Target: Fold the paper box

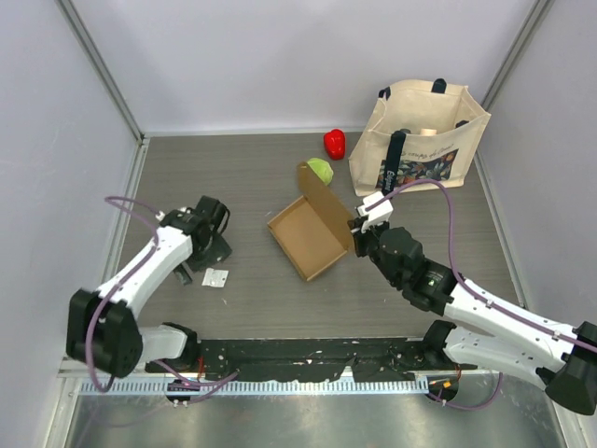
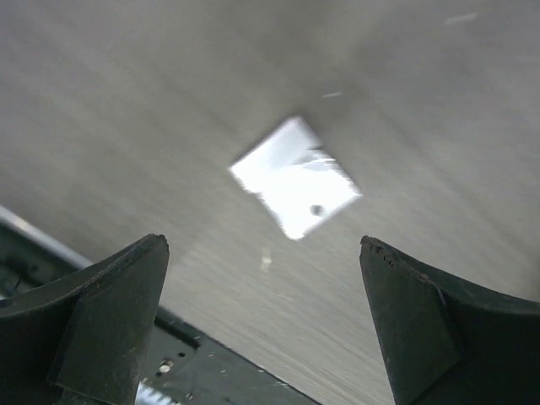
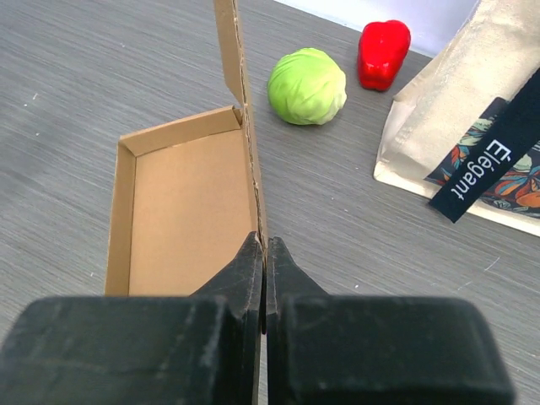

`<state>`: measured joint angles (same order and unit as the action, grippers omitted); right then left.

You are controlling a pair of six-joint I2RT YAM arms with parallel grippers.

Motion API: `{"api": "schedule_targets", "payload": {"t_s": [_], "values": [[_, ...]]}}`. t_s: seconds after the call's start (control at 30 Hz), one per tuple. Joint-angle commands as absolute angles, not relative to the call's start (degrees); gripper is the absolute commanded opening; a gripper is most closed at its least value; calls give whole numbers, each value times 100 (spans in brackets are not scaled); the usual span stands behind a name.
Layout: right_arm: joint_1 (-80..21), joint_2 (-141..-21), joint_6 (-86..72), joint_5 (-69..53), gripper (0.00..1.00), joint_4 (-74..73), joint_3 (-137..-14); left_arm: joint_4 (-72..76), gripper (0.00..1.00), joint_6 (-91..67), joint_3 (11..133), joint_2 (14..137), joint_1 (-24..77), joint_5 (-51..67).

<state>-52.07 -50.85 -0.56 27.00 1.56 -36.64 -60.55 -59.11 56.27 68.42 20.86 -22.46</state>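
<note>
The box (image 1: 308, 238) sits mid-table with its tray walls standing. The lid is upright (not yet folded down), its edge pinched by the right claw (image 3: 263, 246). Closing and tucking remain, I judge. The left claw (image 2: 263, 246) hangs spread wide over a white scrap (image 2: 295, 177), holding nothing.

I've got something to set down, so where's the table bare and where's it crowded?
Bare: the far-left stretch between the left gripper and the back wall, and the near strip between the paper box and the base rail. Crowded: far right, where cabbage, red pepper and tote bag cluster.
</note>
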Motion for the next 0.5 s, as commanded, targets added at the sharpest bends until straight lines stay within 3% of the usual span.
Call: {"api": "schedule_targets", "payload": {"t_s": [0.0,0.47], "values": [[-5142,-4843,-193,2374,1,106,-3665,-6531,100,-6872,5107,7565,1636,-1927],[-5142,-4562,-316,2145,1,44,-3542,-5906,100,-7672,5229,8428,1442,-1196]]}}
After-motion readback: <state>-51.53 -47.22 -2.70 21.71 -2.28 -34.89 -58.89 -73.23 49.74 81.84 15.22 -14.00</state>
